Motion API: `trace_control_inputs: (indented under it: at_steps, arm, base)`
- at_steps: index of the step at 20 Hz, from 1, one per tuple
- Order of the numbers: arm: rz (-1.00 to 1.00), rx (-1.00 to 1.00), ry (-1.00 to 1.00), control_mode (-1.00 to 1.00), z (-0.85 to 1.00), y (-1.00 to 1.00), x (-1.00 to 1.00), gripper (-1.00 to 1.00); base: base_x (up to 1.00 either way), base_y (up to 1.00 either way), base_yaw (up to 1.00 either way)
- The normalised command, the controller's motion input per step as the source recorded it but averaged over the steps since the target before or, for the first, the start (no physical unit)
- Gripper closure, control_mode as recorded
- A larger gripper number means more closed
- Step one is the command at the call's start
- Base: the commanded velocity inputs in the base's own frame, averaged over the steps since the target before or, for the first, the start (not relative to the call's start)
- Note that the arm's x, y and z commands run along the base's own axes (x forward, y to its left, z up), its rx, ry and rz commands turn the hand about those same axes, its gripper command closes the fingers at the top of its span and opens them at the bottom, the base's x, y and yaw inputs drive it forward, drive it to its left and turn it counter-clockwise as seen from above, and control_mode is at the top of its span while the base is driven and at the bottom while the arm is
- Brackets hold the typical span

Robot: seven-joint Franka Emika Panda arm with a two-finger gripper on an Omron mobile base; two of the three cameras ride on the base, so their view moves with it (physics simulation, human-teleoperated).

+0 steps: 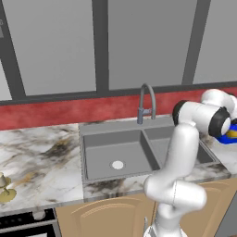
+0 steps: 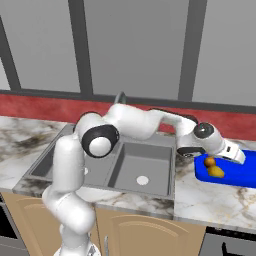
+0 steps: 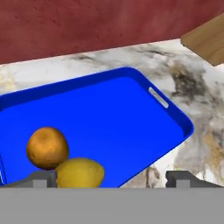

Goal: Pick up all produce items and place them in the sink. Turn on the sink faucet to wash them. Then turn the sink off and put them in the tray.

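Gripper [image 3: 111, 180] open, released; orange [image 3: 47, 147] and lemon [image 3: 80, 173] lay touching in tray [image 3: 131, 118]. Risk: the left finger clipping the lemon on retreat.

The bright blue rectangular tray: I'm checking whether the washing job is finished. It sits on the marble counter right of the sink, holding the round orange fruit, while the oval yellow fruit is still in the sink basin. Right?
Not quite. The oval yellow fruit is not in the sink; it lies in the bright blue rectangular tray, touching the round orange fruit, as the hand view shows. The rest stands.
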Motion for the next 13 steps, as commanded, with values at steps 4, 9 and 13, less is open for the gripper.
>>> trace_control_inputs:
  at_steps: [4, 9, 13]
  arm:
    - [0.00, 0.12, 0.10, -1.00, 1.00, 0.54, -0.24, -1.00]
    - [0.00, 0.13, 0.09, -1.00, 0.65, 0.65, -0.42, -1.00]
    - [0.00, 0.11, 0.10, -1.00, 0.25, 0.94, -0.56, -1.00]
  base:
    - [0.00, 0.00, 0.00]
    - [0.00, 0.00, 0.00]
    - [0.00, 0.00, 0.00]
